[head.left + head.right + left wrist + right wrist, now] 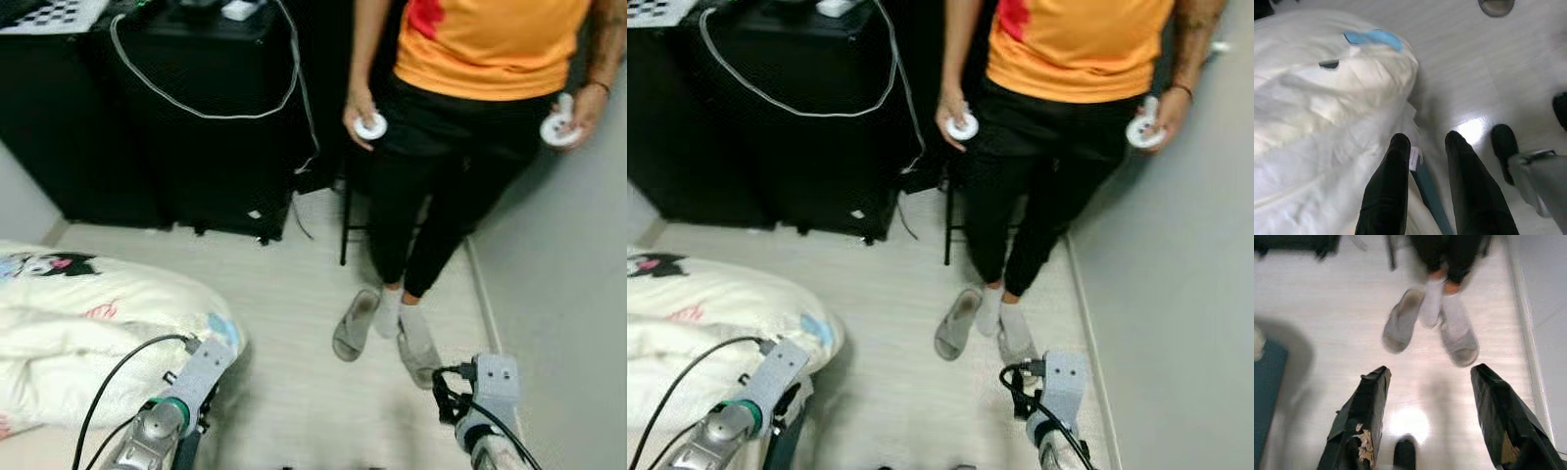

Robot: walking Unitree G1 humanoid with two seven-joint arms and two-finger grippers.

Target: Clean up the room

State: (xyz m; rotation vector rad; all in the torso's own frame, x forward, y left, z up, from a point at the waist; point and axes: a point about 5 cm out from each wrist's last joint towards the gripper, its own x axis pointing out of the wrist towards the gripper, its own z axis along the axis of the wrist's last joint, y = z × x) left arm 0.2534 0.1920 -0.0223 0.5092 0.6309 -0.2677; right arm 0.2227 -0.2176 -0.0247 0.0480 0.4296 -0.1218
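Two hands (both open) above floor, two slippers ahead.

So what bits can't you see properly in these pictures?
- Person: cut off above the shirt by the head view's top edge.
- Cabinet top: cut off by that edge, its items unclear.
- Bedding: runs off the left edge.
- Slippers: blurred in the right wrist view.

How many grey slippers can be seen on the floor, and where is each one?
2. One slipper lies empty on the pale floor, beside the person's feet on the robot's left. The other slipper is half worn on one socked foot, nearer the wall.
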